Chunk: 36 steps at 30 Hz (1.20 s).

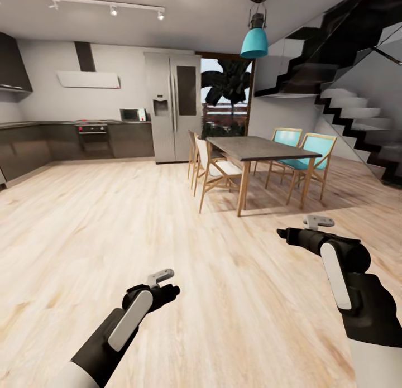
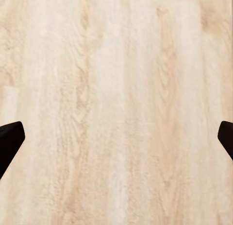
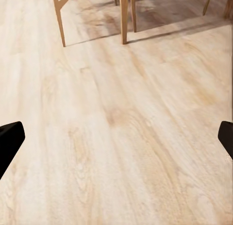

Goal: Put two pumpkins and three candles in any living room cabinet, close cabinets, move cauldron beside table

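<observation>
Pale wood floor [image 1: 111,220] lies under both wide, empty end effectors [image 2: 116,137] [image 3: 116,137].

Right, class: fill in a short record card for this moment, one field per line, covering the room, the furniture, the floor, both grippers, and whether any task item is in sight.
Room: open kitchen and dining area beside a staircase
Furniture: dark-topped dining table with wooden legs; two teal chairs on its far side, pale chairs on its near side
Appliances: steel fridge, oven
Lighting: teal pendant lamp
Floor: pale wood planks
Left gripper: open, holding nothing, above the floor
Right gripper: open, holding nothing
Task items seen: none
</observation>
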Motion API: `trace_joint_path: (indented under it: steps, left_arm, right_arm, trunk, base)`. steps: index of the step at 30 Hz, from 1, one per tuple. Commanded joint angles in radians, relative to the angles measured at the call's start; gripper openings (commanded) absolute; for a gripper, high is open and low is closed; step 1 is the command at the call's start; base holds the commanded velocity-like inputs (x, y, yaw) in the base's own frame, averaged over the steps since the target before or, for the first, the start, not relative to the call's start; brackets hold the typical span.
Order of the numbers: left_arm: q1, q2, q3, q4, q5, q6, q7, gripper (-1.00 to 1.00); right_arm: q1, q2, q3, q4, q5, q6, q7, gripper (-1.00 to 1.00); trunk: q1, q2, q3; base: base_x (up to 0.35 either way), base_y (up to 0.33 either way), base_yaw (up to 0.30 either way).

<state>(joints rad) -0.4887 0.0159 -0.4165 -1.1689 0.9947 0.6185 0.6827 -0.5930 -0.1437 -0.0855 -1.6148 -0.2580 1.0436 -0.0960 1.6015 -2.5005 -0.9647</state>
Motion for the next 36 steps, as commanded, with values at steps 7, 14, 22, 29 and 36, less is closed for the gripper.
trace_joint_path:
  steps: [7,14,22,29,36]
  left_arm:
    - [-0.001,0.006,-0.005,0.020,-0.001,-0.036,0.009,1.00]
    - [-0.001,0.001,-0.012,0.043,-0.003,-0.063,0.009,1.00]
    - [-0.001,0.006,-0.014,0.119,-0.002,-0.193,-0.011,1.00]
    - [0.002,0.009,-0.014,0.160,-0.002,-0.239,-0.032,1.00]
    - [0.002,0.007,-0.015,0.183,-0.002,-0.243,-0.033,1.00]
  right_arm:
    - [0.017,-0.001,0.001,-0.001,-0.013,0.004,-0.011,1.00]
    - [0.064,-0.008,0.001,0.003,-0.015,0.004,-0.010,1.00]
    - [0.157,-0.010,-0.003,0.000,-0.010,0.004,-0.012,1.00]
    - [0.189,-0.011,-0.004,0.000,-0.013,0.004,-0.009,1.00]
    - [0.190,-0.011,-0.003,-0.001,-0.013,0.004,-0.010,1.00]
  trunk:
    - [0.000,0.000,-0.001]
    - [0.000,0.000,-0.001]
    - [0.000,0.000,-0.001]
    - [0.000,0.000,-0.001]
    - [0.000,0.000,-0.001]
  base:
    - [0.336,0.000,-0.061]
    - [0.339,0.000,-0.009]
    - [0.339,0.000,-0.107]
    - [0.339,0.067,-0.259]
    - [0.340,0.093,-0.270]
